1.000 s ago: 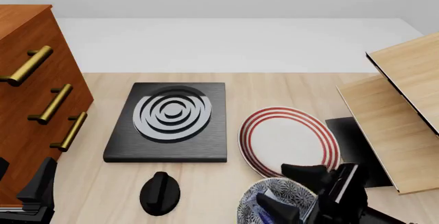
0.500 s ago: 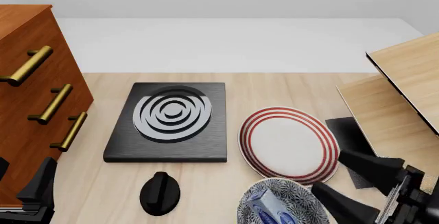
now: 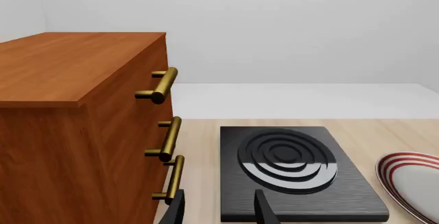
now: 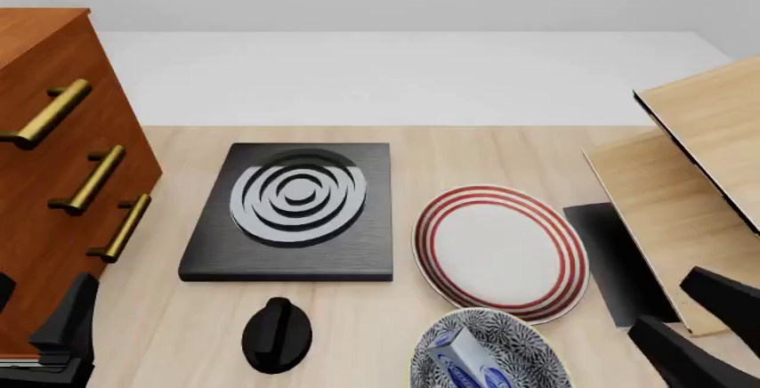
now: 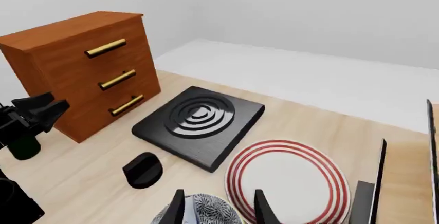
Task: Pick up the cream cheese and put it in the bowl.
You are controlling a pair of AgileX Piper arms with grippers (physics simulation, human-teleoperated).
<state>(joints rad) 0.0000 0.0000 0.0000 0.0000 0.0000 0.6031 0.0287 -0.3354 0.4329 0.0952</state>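
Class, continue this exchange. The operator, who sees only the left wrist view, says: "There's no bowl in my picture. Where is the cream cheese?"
Observer: In the front view the cream cheese lies inside the bowl, at the table's near edge in front of the plate.
Operator: Is the right gripper holding it?
Observer: No. The right gripper is open and empty, off to the bowl's right and apart from it.
Operator: Anything else near the bowl?
Observer: A black knob sits on the table to the bowl's left, in front of the stove.
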